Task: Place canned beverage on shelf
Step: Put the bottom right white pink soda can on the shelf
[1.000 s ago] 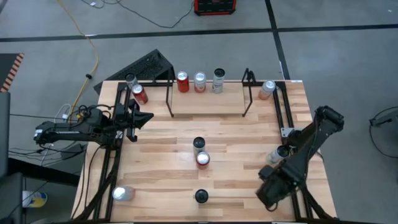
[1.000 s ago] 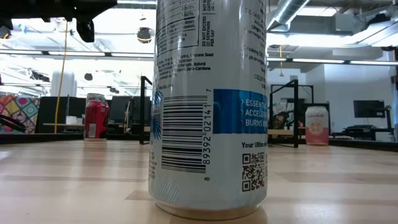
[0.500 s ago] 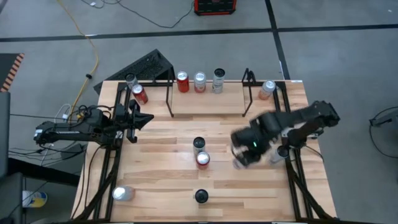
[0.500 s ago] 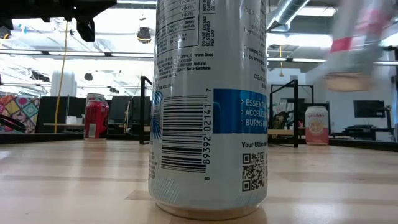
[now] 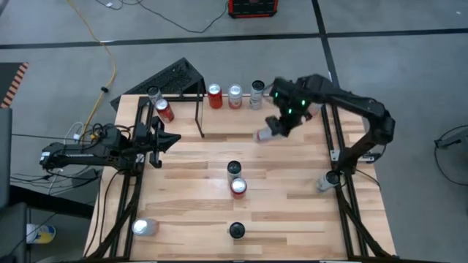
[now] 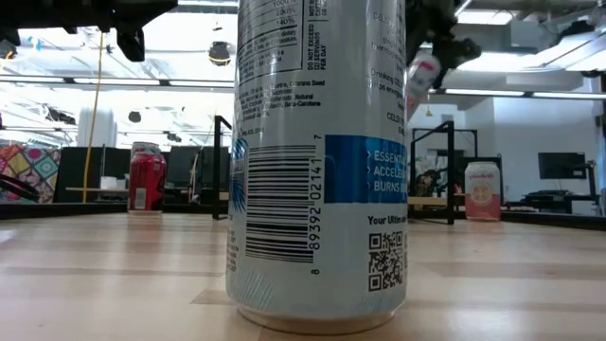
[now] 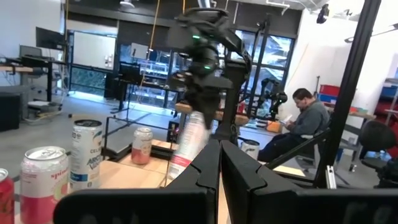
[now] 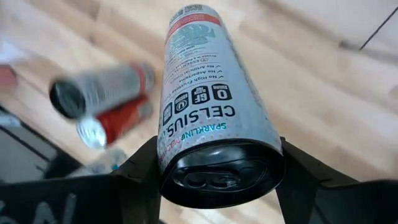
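- Right gripper (image 5: 274,130): grasping the Celsius can (image 8: 211,106) near its black lid; you hold a rigid, slick, dentable cylinder.
- Left gripper (image 5: 174,137): clenched, idle beside the shelf (image 5: 199,117).

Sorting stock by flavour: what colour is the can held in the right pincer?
Silvery white can with a red band near its base, clearest in the right wrist view.

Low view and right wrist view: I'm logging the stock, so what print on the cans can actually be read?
"CELSIUS", "SPARKLING": can held in the right hand.
"ESSEN", "ACCELE", "BURNS M", "8 89392 02141 7": front can, low view.
That can's fine print and the peach can: too small to read.
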`<action>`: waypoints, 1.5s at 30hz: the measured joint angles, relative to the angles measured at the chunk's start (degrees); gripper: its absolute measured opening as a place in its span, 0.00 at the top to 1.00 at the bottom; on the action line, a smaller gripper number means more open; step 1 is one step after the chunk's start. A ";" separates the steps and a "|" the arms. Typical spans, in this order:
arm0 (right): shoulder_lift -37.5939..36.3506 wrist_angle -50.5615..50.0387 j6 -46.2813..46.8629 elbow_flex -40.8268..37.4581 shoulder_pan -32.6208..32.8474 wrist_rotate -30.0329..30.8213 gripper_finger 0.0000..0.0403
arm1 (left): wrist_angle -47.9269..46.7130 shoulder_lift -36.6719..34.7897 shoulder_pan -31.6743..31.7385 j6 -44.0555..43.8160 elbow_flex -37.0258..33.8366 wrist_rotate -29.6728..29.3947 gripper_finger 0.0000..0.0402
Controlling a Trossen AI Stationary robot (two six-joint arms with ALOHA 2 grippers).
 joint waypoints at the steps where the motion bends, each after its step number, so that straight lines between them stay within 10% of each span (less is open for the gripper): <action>1: 0.00 0.35 -1.10 0.00 -1.86 -0.08 0.46 | 0.02 -0.01 0.00 0.46 0.00 -0.02 1.00; 21: 19.85 -8.18 -11.21 24.84 -14.33 -0.32 0.46 | 0.04 -0.01 0.00 -0.50 0.00 -0.35 1.00; 45: 5.33 -8.13 -15.68 7.90 -18.55 5.90 0.46 | 0.04 -0.01 0.00 -4.47 0.00 0.39 1.00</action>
